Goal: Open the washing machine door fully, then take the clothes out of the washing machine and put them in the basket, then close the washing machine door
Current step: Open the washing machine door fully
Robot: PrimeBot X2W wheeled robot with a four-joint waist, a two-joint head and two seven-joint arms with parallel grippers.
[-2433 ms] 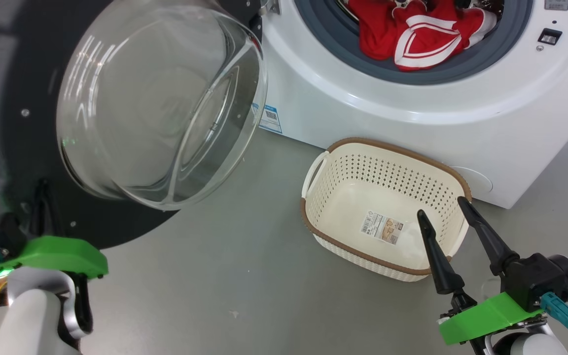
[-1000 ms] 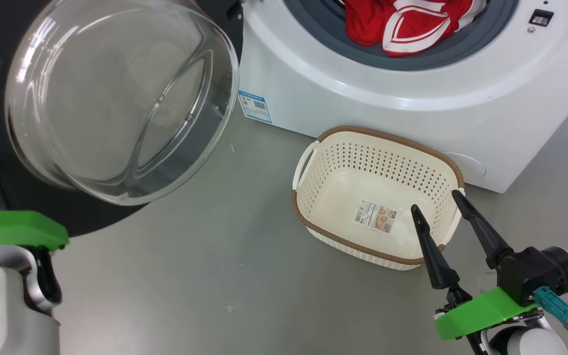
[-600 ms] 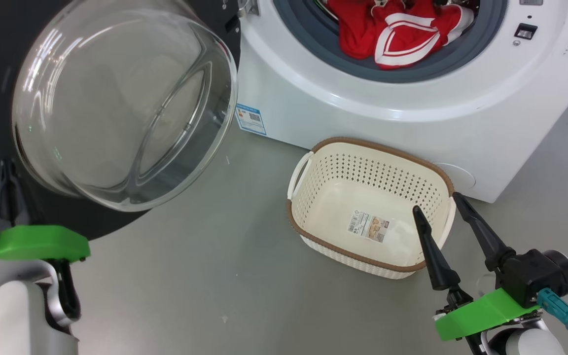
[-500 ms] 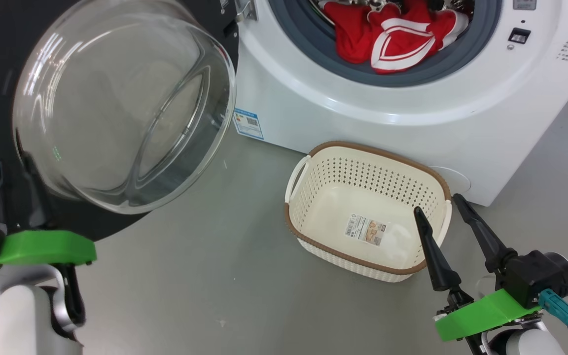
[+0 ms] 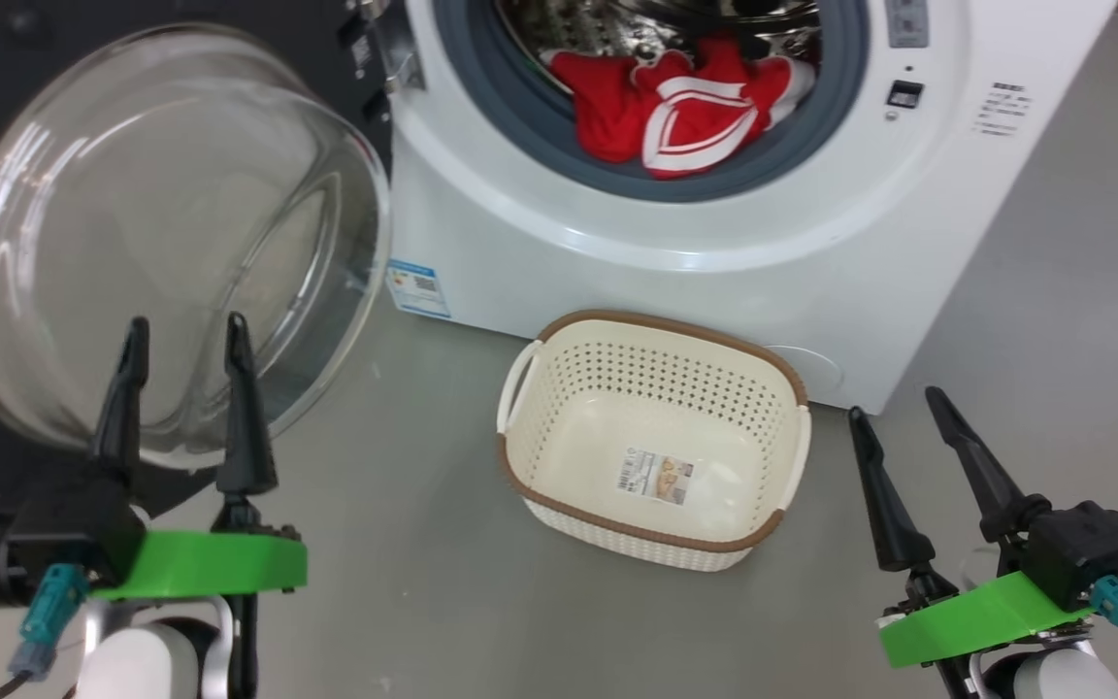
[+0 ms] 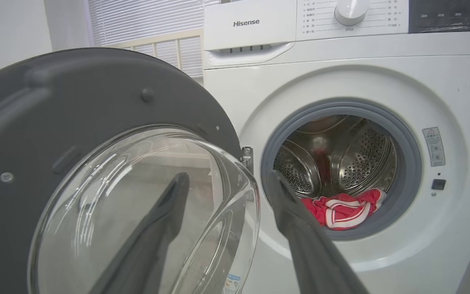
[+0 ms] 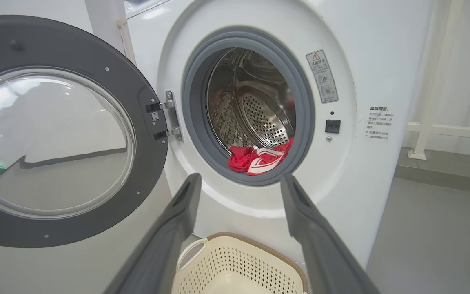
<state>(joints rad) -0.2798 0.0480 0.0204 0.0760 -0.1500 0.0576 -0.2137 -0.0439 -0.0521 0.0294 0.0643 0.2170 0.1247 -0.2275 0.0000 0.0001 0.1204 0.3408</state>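
Both arms sit low, pointing up — left fingers (image 5: 124,398) spread before the door (image 5: 161,194), right fingers (image 5: 877,495) spread beside the basket (image 5: 661,322) — nothing held.

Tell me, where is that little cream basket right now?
In the head view's middle, the basket stands on the floor close before the washing machine, below the red clothes inside it.

There is one washing machine (image 5: 617,282), one door (image 5: 161,214) and one basket (image 5: 656,325). The clothes (image 5: 675,116) make one red heap, garment count unclear. There are two grippers, the left gripper (image 5: 186,320) and the right gripper (image 5: 893,402).
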